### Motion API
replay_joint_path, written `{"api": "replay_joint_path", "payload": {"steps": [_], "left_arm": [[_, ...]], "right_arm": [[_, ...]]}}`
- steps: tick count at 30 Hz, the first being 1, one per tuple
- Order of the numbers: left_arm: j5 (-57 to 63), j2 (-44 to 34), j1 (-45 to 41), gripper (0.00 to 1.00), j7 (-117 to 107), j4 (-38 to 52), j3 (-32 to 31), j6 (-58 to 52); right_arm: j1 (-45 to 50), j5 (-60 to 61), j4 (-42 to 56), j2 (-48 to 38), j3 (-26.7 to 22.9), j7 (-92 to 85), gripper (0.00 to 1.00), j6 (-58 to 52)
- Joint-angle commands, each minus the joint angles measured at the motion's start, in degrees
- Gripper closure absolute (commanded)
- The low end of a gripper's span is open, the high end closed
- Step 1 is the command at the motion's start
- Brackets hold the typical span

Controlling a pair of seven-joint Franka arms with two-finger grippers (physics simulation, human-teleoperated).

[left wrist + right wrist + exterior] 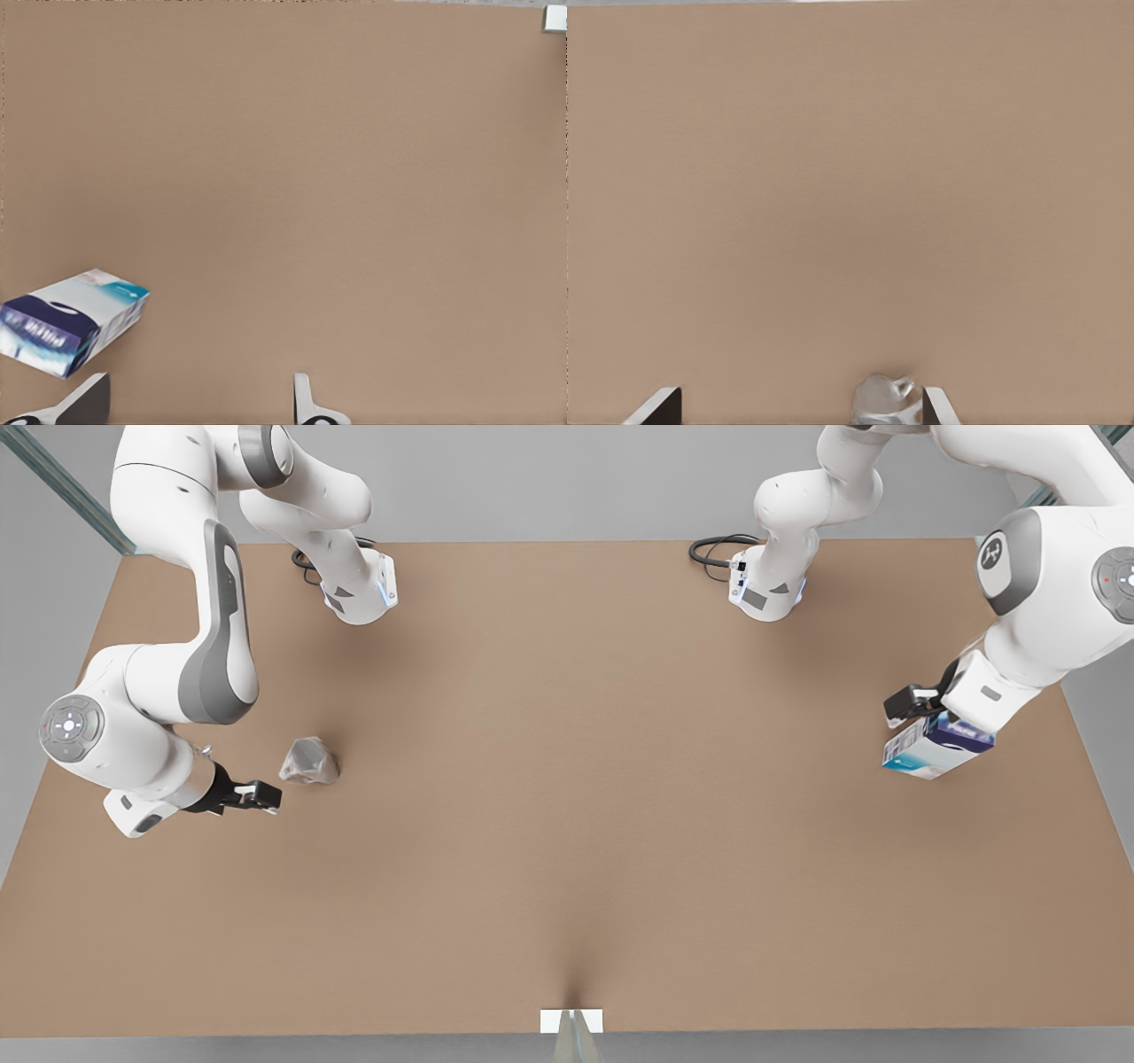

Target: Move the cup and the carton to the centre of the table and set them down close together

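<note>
Here the cup (309,762) lies on the table (567,806) at the front view's left, well apart from the centre. The right gripper (259,795) is seen just beside it, on the near side, with its fingers spread and nothing held between them. In the right wrist view the cup (883,400) sits close against the inner face of one fingertip (936,409), off to one side of the gap, so the jaws are not yet centred on it. That arm is bent low, its wrist pointing toward the table's middle.

The carton (936,747) is recorded at the front view's right, also far from the centre, its long axis tilted across the table. The left gripper (912,707) is at its far end, touching or nearly so. In the left wrist view the carton (69,320) lies outside the spread fingers (309,403), beside one of them, not between; no grip is made.

Judgement: each gripper must be shifted sideways over its object before closing.
</note>
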Motion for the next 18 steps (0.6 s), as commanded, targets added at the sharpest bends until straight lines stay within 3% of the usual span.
{"api": "replay_joint_path", "payload": {"steps": [1,4,8,9,18], "left_arm": [[-0.1,-0.2,-0.2,0.00,0.0,0.0,0.0,-0.1],[0.0,0.2,-0.1,0.00,0.0,0.1,0.0,-0.2],[0.0,0.4,0.0,0.00,-0.1,0.1,0.0,-0.3],[0.0,0.5,0.0,0.00,-0.1,0.1,0.0,-0.3],[0.0,2.1,0.0,0.00,-0.2,0.0,0.1,-0.3]], "right_arm": [[-0.3,0.2,-0.2,0.1,0.0,0.0,0.00,-0.2],[0.4,0.1,-8.2,-3.7,0.0,0.0,0.00,1.3],[2.9,-0.1,-36.3,-16.5,0.1,0.4,0.00,18.7],[3.1,-0.1,-38.8,-17.9,0.1,0.4,0.00,19.2],[3.4,-3.4,-41.5,-12.8,0.1,1.2,0.00,20.4]]}}
